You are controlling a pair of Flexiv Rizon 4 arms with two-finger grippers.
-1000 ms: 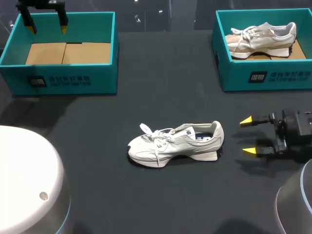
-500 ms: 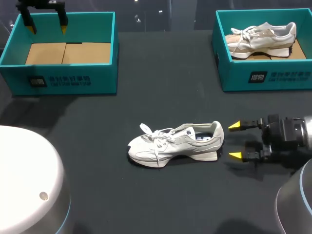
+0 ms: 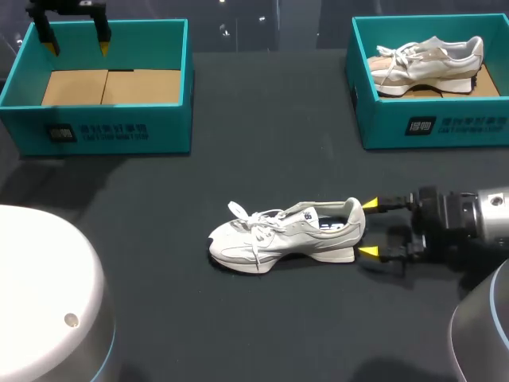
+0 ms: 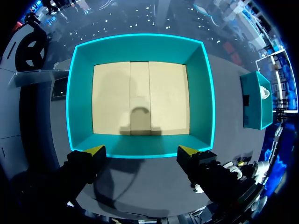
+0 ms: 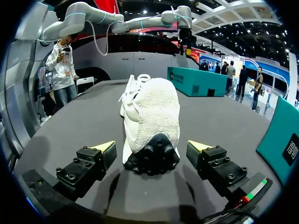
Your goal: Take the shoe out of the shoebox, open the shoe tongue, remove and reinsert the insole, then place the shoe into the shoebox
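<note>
Mid-table: white sneaker (image 3: 286, 236) sits on its sole on the dark table (image 3: 262, 151), toe toward my left, heel toward my right, laces loose, outside both boxes; right gripper (image 3: 370, 228) is low at the heel, fingers spread wide, one yellow tip on either side of the heel; right wrist view shows a gap on each side, so no grip; left gripper (image 3: 77, 48) hangs over the far edge of the left teal shoebox (image 3: 95, 131), fingers apart, holding nothing; cardboard floor shows inside that box; right teal shoebox (image 3: 433, 127) holds a second white sneaker (image 3: 429, 60).
</note>
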